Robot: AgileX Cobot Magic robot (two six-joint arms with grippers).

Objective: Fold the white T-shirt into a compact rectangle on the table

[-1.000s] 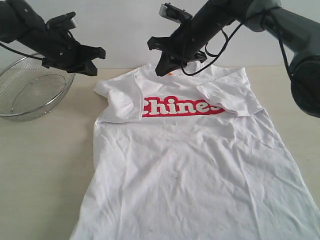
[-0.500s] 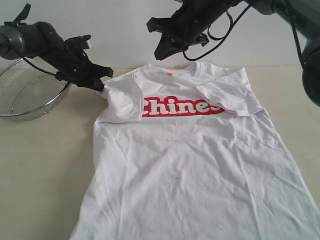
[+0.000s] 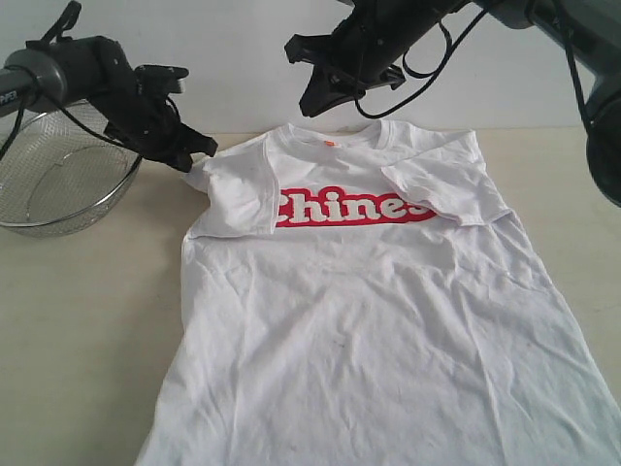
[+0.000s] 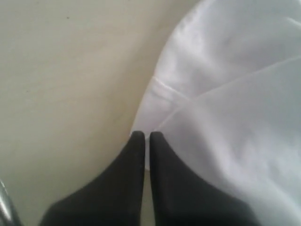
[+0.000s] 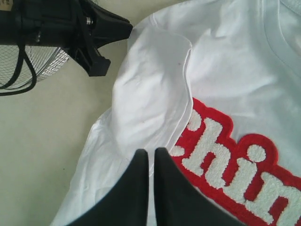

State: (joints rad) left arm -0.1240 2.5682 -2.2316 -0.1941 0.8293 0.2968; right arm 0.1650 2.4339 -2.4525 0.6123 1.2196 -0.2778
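White T-shirt [image 3: 369, 320] flat on tabletop [image 3: 87, 320], chest up, sleeves tucked inward for narrower fold; left end effector [image 3: 199, 148] clenched empty, folded sleeve [image 3: 238, 194] just ahead of tips; right end effector [image 3: 312, 102] clenched empty, collar [image 3: 354, 136] below

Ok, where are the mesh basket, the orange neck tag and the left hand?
mesh basket [image 3: 58, 184], exterior view, on its wire wall.
orange neck tag [image 3: 328, 143], exterior view, on the tag's middle.
left hand [image 4: 146, 136], left wrist view, midway between its shut fingertips.
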